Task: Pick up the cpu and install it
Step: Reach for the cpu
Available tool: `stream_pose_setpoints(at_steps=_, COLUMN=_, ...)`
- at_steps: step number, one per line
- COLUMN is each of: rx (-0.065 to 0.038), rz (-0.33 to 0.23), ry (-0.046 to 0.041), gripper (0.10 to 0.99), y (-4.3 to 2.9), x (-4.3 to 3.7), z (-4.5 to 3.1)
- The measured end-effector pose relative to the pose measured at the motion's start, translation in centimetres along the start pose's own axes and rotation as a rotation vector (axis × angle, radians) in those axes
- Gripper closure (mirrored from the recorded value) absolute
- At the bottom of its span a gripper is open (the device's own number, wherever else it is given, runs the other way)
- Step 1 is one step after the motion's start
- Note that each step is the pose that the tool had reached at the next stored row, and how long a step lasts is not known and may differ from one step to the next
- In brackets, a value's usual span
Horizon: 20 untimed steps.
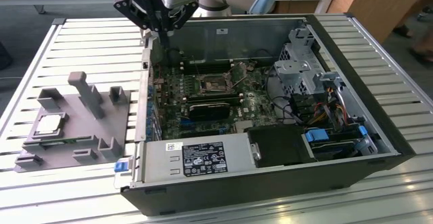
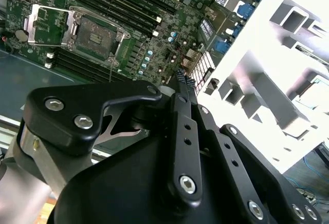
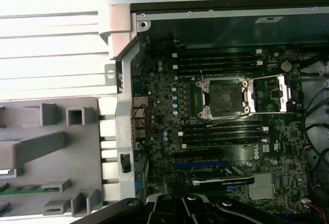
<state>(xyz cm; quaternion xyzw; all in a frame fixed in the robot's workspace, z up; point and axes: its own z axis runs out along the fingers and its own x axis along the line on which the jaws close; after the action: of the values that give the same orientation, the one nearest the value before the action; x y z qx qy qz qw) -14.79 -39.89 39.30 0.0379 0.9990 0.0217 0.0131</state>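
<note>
Black multi-link gripper point(image 2: 182, 77): closed on nothing, pointing down above the open black metal computer case point(image 1: 271, 193), at its tray-side corner. Small square silver-topped cpu point(image 1: 49, 124): seated on the grey plastic fixture tray point(image 1: 81, 128), outside the case, exterior view's left. Step judged: pre-pick, chip untouched. A grasp calls for squaring over its thin edges.

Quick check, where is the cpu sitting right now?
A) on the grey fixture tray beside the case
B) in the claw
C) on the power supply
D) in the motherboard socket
A: the cpu lies on the grey fixture tray at the exterior view's left of the case, and the socket is bare.
</note>
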Motion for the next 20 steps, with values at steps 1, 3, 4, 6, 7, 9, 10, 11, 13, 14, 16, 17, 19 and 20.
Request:
stream_pose_setpoints(at_steps=1, rx=0.0, rz=0.0, ry=0.0, gripper=0.98, y=0.0, x=0.02, z=0.0)
stream_pose_setpoints(at_steps=3, rx=0.0, rz=0.0, ry=0.0, gripper=0.98, y=-0.01, x=0.07, z=0.0)
stream_pose_setpoints(at_steps=4, rx=0.0, rz=0.0, ry=0.0001, gripper=0.98, y=-0.01, x=0.1, z=0.0)
stream_pose_setpoints(at_steps=6, rx=0.0, rz=0.0, ry=0.0, gripper=0.98, y=-0.01, x=0.15, z=0.0)
stream_pose_setpoints(at_steps=7, rx=0.0, rz=0.0, ry=0.0, gripper=0.98, y=-0.01, x=0.18, z=0.0)
stream_pose_setpoints(at_steps=9, rx=0.0, rz=0.0, ry=0.0, gripper=0.98, y=-0.02, x=0.23, z=0.0)
stream_pose_setpoints(at_steps=10, rx=0.0, rz=0.0, ry=0.0001, gripper=0.98, y=-0.02, x=0.26, z=0.0)
stream_pose_setpoints(at_steps=11, rx=0.0, rz=0.0, ry=0.0, gripper=0.98, y=-0.02, x=0.28, z=0.0)
stream_pose_setpoints(at_steps=13, rx=0.0, rz=0.0, ry=0.0, gripper=0.98, y=-0.03, x=0.34, z=0.0)
stream_pose_setpoints(at_steps=14, rx=0.0, rz=0.0, ry=0.0, gripper=0.98, y=-0.03, x=0.37, z=0.0)
stream_pose_setpoints(at_steps=16, rx=0.0, rz=0.0, ry=0.0, gripper=0.98, y=-0.03, x=0.43, z=0.0)
stream_pose_setpoints(at_steps=17, rx=0.0, rz=0.0, ry=0.0, gripper=0.98, y=-0.04, x=0.47, z=0.0)
stream_pose_setpoints(at_steps=19, rx=0.0, rz=0.0, ry=0.0, gripper=0.98, y=-0.04, x=0.54, z=0.0)
stream_pose_setpoints(at_steps=20, rx=0.0, rz=0.0, ry=0.0, gripper=0.98, y=-0.05, x=0.58, z=0.01)
